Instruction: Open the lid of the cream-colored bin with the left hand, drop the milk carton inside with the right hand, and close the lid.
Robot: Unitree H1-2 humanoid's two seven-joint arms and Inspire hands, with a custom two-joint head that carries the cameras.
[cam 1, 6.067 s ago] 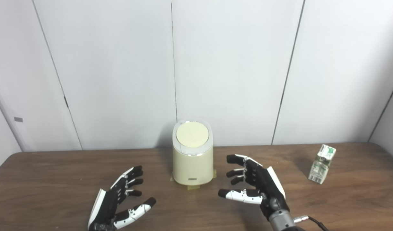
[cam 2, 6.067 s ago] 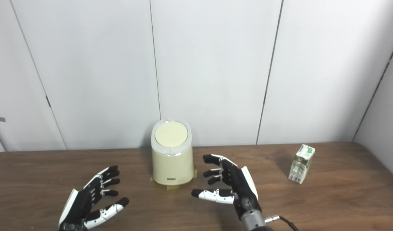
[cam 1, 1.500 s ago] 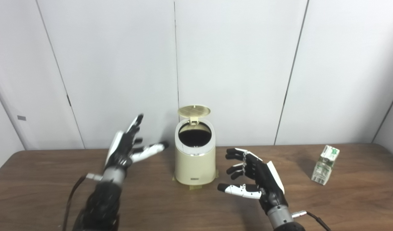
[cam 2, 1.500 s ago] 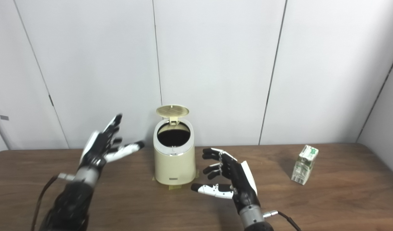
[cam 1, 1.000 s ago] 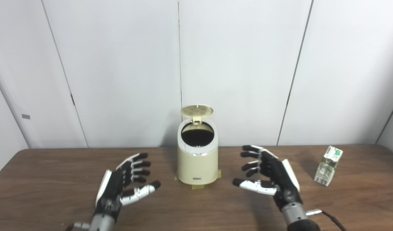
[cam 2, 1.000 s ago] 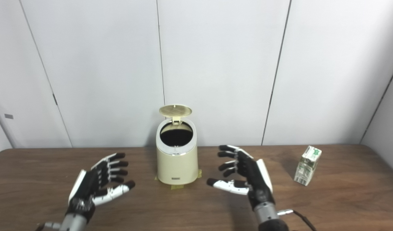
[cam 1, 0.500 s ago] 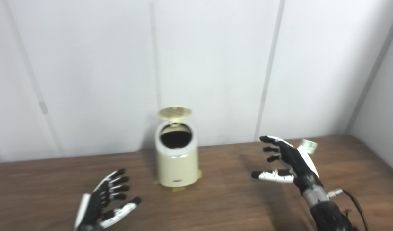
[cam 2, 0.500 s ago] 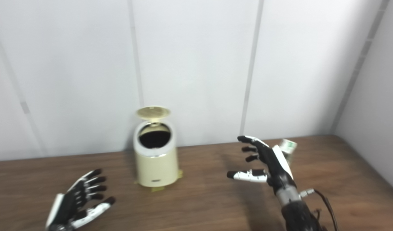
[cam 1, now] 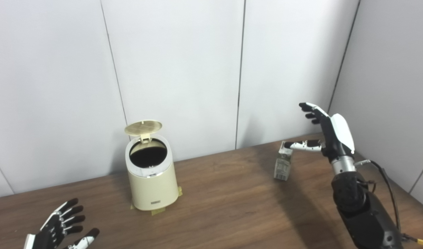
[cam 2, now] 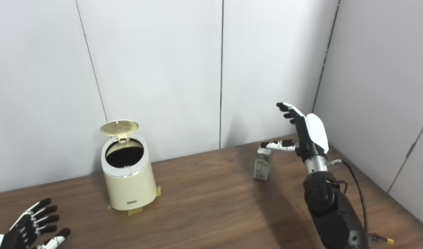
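**Lid up, carton still on the table**

While the bin [cam 1: 151, 180] stands with its lid [cam 1: 143, 127] raised, the milk carton [cam 1: 282, 165] sits far right of it, right hand [cam 1: 327, 133] spread wide above.

Right eye view: left hand [cam 2: 30, 224], fingers apart and empty, lies near-left of the bin.

White panelled walls [cam 1: 177, 69], corner right; wooden table [cam 1: 225, 207].

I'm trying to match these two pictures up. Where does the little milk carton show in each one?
Left eye view: the milk carton stands right of centre on the table, just under the right hand.
Right eye view: the milk carton sits nearer the centre.
Shared landmark: the cream-colored bin, lid up, far to the carton's left.
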